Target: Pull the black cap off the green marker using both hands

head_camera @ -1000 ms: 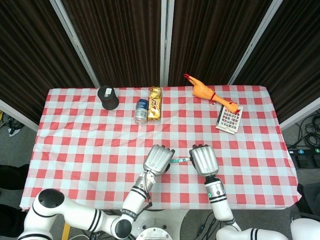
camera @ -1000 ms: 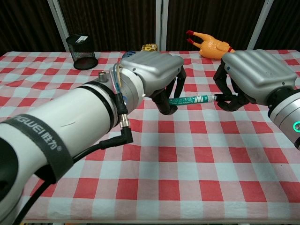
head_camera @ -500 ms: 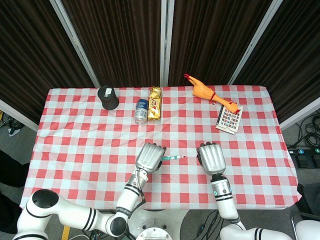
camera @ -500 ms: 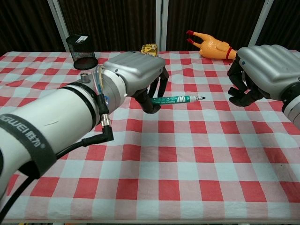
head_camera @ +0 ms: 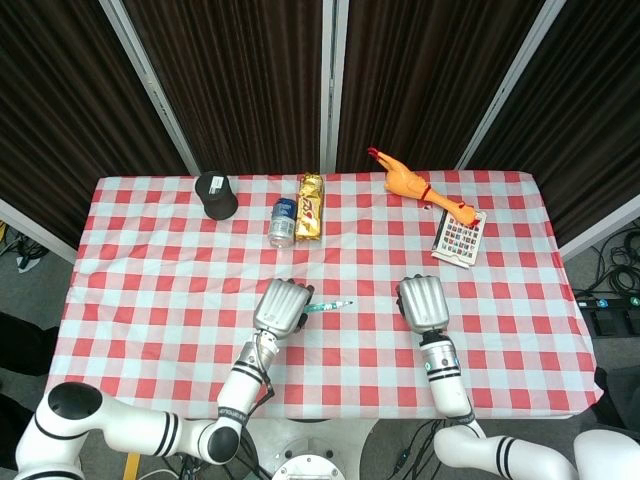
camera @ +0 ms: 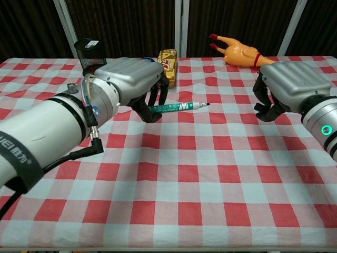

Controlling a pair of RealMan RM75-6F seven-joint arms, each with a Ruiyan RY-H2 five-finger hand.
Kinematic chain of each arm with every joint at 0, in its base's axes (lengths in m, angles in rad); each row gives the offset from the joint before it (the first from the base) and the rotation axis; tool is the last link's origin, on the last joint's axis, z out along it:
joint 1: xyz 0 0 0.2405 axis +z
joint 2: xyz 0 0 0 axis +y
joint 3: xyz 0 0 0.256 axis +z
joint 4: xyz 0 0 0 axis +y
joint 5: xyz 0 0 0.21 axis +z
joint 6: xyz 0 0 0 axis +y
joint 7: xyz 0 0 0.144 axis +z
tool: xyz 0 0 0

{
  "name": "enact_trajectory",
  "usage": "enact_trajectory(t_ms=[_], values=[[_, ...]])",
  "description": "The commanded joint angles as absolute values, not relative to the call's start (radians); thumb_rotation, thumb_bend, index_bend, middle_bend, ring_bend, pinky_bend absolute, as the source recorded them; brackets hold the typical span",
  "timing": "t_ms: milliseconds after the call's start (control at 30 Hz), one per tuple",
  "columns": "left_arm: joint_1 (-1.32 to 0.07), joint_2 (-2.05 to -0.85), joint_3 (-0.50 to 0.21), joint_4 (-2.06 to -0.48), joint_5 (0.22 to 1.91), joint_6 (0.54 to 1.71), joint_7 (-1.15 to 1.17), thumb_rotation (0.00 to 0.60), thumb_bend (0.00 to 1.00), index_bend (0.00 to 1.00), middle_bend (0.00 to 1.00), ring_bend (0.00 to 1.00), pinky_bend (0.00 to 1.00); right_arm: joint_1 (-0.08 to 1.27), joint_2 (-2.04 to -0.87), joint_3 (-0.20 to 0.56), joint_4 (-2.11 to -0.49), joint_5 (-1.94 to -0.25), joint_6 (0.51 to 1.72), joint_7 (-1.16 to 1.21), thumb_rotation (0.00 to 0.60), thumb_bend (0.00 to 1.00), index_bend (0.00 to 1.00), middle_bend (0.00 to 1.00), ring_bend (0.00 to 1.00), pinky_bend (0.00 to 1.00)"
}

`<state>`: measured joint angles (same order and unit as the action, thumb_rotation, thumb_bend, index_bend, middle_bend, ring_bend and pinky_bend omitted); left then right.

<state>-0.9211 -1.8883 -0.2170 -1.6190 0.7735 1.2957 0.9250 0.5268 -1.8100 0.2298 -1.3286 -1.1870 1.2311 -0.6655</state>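
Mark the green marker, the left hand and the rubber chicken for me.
green marker (camera: 176, 107), chest view, mid-barrel.
left hand (camera: 131, 79), chest view, back of the hand.
rubber chicken (camera: 239, 54), chest view, body.

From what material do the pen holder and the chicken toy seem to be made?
Pen holder: probably black metal mesh, matte; a fine grid shows on its wall in the chest view.
Chicken toy: likely rubber or soft plastic, smooth and slightly glossy, in yellow-orange with red parts. The material itself cannot be confirmed.

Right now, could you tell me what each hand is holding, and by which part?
The left hand grips the green marker by its rear end. The right hand is curled; whether it holds the cap cannot be told.
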Motion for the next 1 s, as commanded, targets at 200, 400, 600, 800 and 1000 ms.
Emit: enact_trajectory(t_ms=[200,400,600,800,1000], values=[[-0.901,-1.874,-0.211,-1.619,0.786,1.287,0.905,0.600,0.40,0.56,0.55,0.51,0.60,0.597,-1.897,0.261,-1.185,-1.125,1.135,-0.632,0.600,0.31,0.87,0.75,0.61,0.70],[-0.892,-1.867,-0.210,-1.629,0.792,1.291,0.909,0.600,0.40,0.56,0.55,0.51,0.60,0.608,-1.903,0.258,-1.172,-1.106,1.111,-0.630,0.600,0.20,0.77,0.68,0.56,0.67],[-0.885,-1.863,-0.213,-1.636,0.792,1.294,0.914,0.600,0.40,0.56,0.55,0.51,0.60,0.608,-1.875,0.248,-1.211,-1.081,1.090,-0.648,0.600,0.07,0.62,0.55,0.45,0.55],[-0.881,-1.863,-0.215,-1.639,0.793,1.295,0.919,0.600,0.40,0.55,0.55,0.51,0.60,0.604,-1.844,0.246,-1.260,-1.053,1.097,-0.678,0.600,0.05,0.48,0.45,0.33,0.42],[-0.879,-1.864,-0.221,-1.638,0.796,1.292,0.918,0.600,0.40,0.55,0.55,0.51,0.60,0.582,-1.805,0.235,-1.331,-1.061,1.145,-0.676,0.600,0.04,0.43,0.40,0.28,0.36]])
